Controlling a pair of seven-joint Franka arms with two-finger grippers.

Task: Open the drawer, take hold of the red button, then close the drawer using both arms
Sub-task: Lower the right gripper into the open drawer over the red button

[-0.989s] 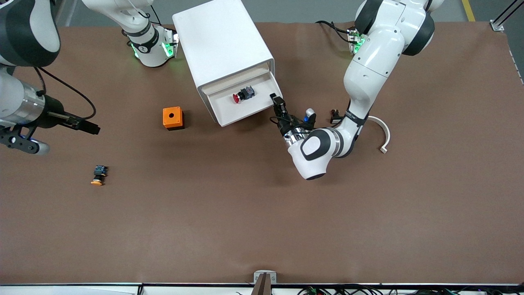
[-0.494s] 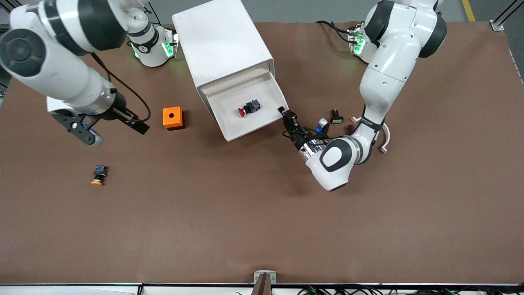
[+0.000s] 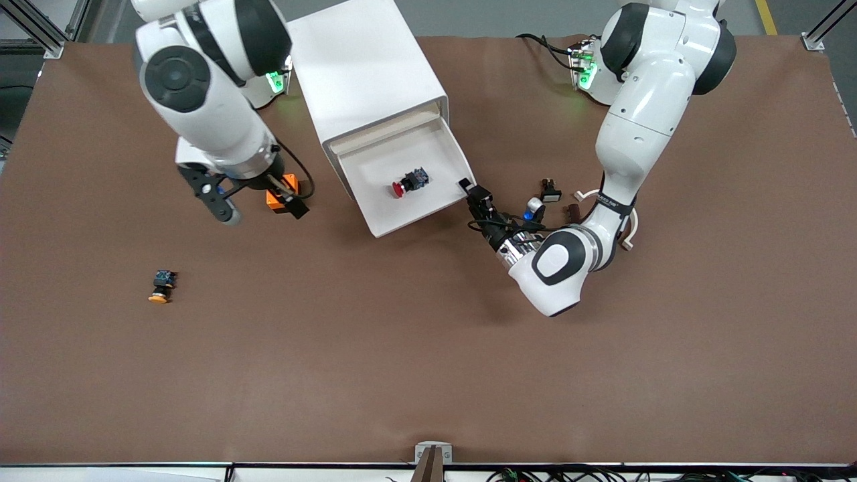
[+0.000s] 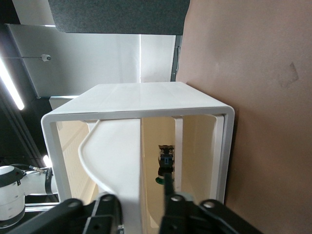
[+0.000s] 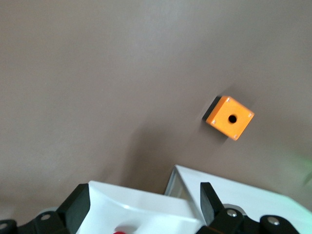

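Drawer (image 3: 428, 201), top of the white cabinet (image 3: 365, 73): pulled out, open from above; low walls on all sides. Button (image 3: 410, 182) lies alone near its middle, bare floor all round it.

Left hand (image 3: 473, 194): at the drawer's corner toward the left arm's end, fingers (image 4: 171, 207) astride the front wall, blocking entry there.

Right hand (image 3: 258, 204): up between the orange box (image 3: 281, 193) and the drawer, fingers spread; open tabletop (image 3: 428, 361) between it and the drawer.

Clutter of small parts (image 3: 549, 194) beside the left arm's wrist, toward that arm's end.

Yellow-orange button (image 3: 161, 286): alone, well apart, nearer the front camera.
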